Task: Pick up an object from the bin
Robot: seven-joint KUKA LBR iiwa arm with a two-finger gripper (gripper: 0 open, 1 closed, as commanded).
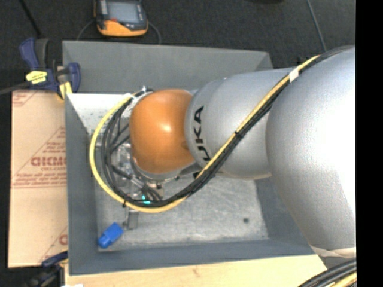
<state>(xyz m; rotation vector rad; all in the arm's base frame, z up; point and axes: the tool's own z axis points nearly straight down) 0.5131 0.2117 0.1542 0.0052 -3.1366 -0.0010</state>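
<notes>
A small blue block-shaped thing (109, 236) lies on the bin floor near the front left corner. My gripper (130, 219) hangs under the orange dome, low over the left part of the bin. Its lower end is just above and to the right of the blue thing, a short gap apart. I see nothing held in it. Most of the gripper is hidden by the dome and cables.
The big silver arm and its orange dome cover the bin's middle and right. Yellow and black cables loop round the wrist toward the left wall. Speckled grey floor shows along the front, with a tiny dark speck at the front right.
</notes>
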